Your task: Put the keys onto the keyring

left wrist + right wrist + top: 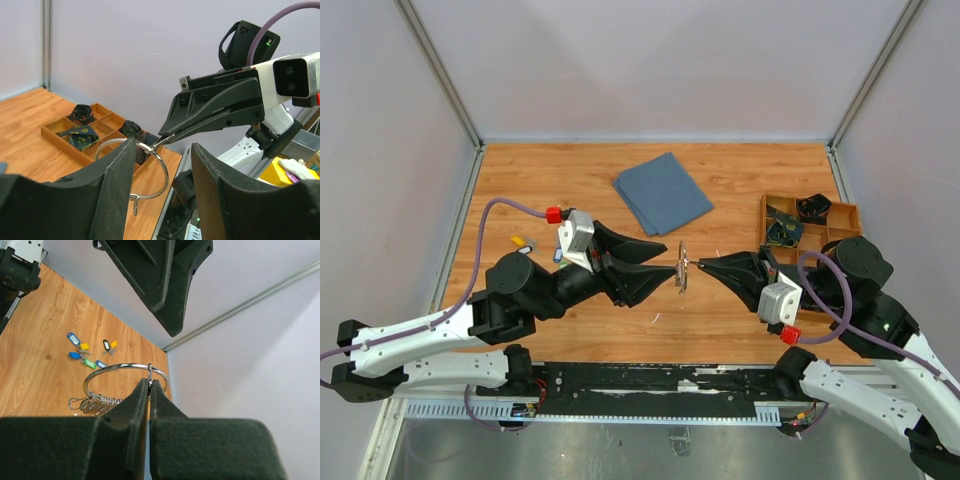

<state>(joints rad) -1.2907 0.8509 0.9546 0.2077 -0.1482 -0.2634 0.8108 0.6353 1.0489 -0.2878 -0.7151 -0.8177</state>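
Right claw [150, 382] pinches the keyring [682, 265] aloft, just ahead of the half-open, empty left claw [670, 264]; keys [525, 242] lie behind it, unthreaded. Next, likely: left closes on the keyring.

Bright, even overhead light — soft shadows on the table [570, 170]; nearest fingers [115, 200] look slightly blurred in wrist views — the keyring [122, 365] glints.

Robot laboratory test cell; plain pale panel walls [650, 60] on aluminium profile posts [442, 70] enclose the space beyond and to either side of the left gripper [667, 266] and right gripper [706, 265]; a wood-grain table [550, 180] lies beneath them; a slotted mounting rail [650, 378] on the near side carries both arm bases.
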